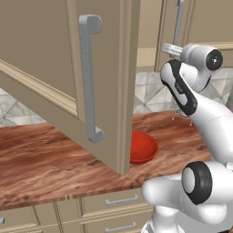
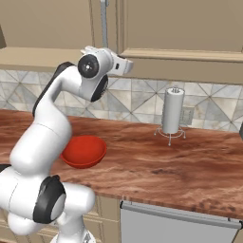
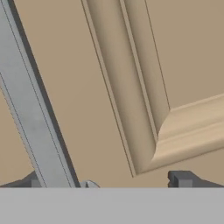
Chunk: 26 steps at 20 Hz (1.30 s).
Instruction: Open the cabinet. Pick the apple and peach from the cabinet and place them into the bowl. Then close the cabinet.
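The beige cabinet has one door swung out toward me, its long grey handle near the door's edge. My gripper is open against the shut neighbouring door. That door's vertical bar handle runs between the fingertips, close to the left one. From the base the hand sits just below that handle. The red bowl rests on the wooden counter, with nothing seen in it. The apple and peach are hidden.
A paper towel holder stands on the counter by the tiled wall, right of the bowl. Drawers with short handles run under the counter edge, and a grey appliance front sits below on the right.
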### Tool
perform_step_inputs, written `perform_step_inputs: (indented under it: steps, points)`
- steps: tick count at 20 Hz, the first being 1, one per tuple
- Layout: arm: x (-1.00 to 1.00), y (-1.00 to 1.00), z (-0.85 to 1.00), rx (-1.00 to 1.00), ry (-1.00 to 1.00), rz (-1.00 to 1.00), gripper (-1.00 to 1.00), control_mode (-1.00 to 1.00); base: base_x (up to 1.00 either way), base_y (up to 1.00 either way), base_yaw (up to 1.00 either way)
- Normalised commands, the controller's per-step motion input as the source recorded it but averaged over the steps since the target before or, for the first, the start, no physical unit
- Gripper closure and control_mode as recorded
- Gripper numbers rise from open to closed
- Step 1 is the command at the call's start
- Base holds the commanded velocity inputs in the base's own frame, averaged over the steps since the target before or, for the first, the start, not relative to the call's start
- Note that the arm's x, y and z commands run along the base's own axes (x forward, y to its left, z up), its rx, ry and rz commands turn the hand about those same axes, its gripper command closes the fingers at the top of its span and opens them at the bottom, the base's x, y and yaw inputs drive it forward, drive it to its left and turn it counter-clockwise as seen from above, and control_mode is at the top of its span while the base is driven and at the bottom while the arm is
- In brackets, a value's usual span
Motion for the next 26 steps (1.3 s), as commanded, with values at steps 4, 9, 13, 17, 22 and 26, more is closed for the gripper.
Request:
perform_step_inputs:
  steps: [4,9,13,17,22,26]
  points:
    - [0.04,0.0,-0.02,-0.01,0.0,0.0,1.0,-1.0,0.0,0.0,0.0]
    - [-0.02,0.0,0.03,0.0,0.0,0.0,1.0,-1.0,0.0,0.0,0.0]
    - [-0.65,-0.19,0.49,0.0,-0.04,0.0,1.0,-1.0,0.0,0.0,0.0]
    - [-1.0,-0.62,0.59,0.02,-0.1,0.01,1.0,-1.0,0.0,0.0,0.0]
    - [-1.0,-0.85,0.61,0.06,-0.09,0.04,1.0,-1.0,0.0,0.0,0.0]
    - [-1.0,-0.97,0.53,0.06,-0.09,0.06,1.0,-1.0,0.0,0.0,0.0]
